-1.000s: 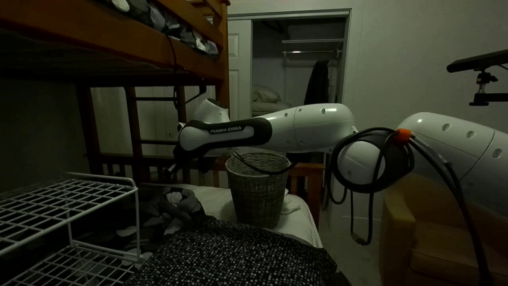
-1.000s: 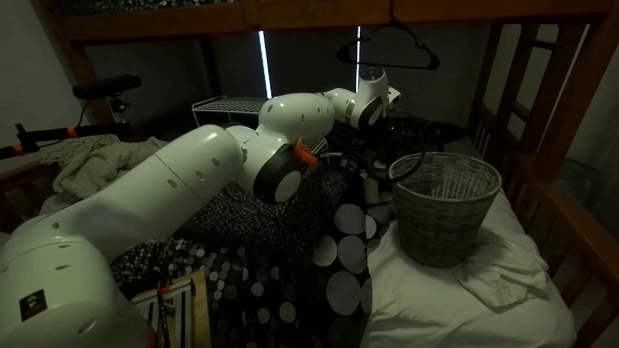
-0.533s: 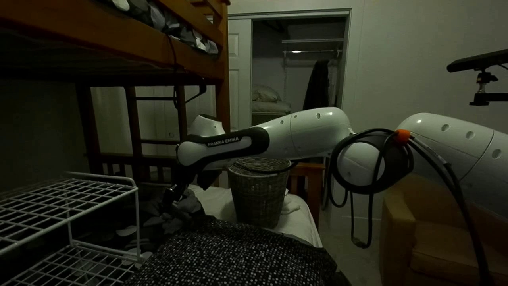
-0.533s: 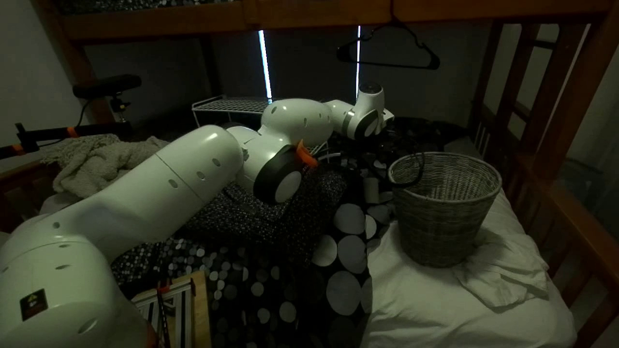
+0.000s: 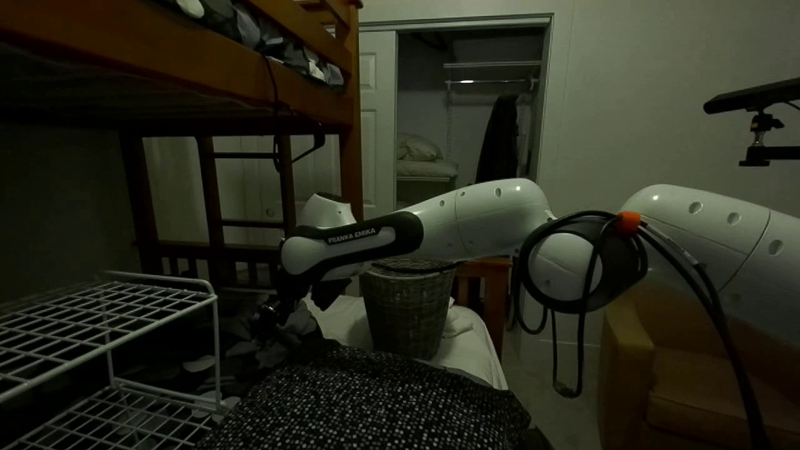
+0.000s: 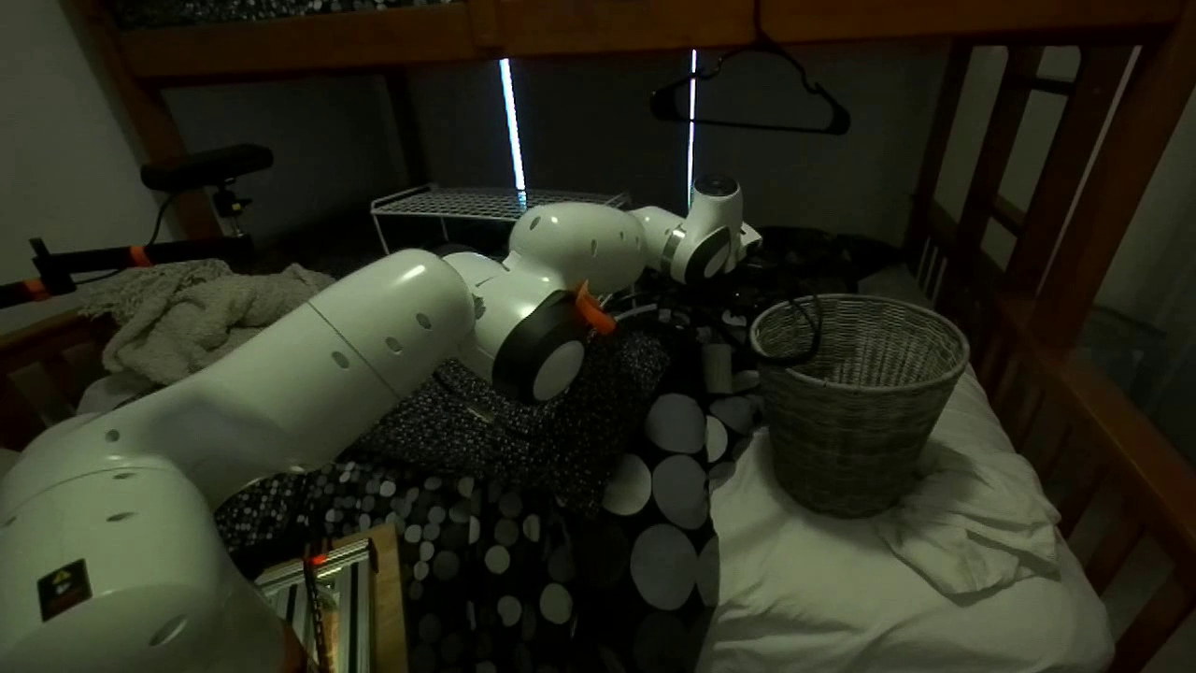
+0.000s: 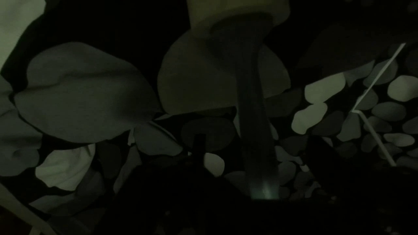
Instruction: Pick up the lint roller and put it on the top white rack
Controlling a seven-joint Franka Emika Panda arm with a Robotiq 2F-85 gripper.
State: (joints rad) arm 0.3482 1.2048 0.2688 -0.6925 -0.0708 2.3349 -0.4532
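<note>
The lint roller lies on the dark spotted bedding. Its white roll (image 7: 240, 16) is at the top of the wrist view, and its dark handle runs down from there. In an exterior view the roll (image 6: 718, 367) shows beside the basket. My gripper (image 7: 257, 137) is open, one dark finger on each side of the handle with gaps left and right. Whether the fingers are level with the handle or above it, I cannot tell. An exterior view shows the gripper (image 5: 267, 317) low over the bedding. The top white rack (image 5: 106, 315) bears nothing that I can see.
A grey woven basket (image 6: 855, 439) stands on the white sheet near the roller. The stand's lower tier (image 5: 125, 415) sits under the top rack. A dark dotted cloth (image 5: 369, 400) covers the near bed. Above are the wooden bunk frame (image 5: 187, 69) and a black hanger (image 6: 747, 123).
The arm has come down, and the gripper has sunk low over the bedding and opened wider. Roller, basket and rack have stayed in place.
</note>
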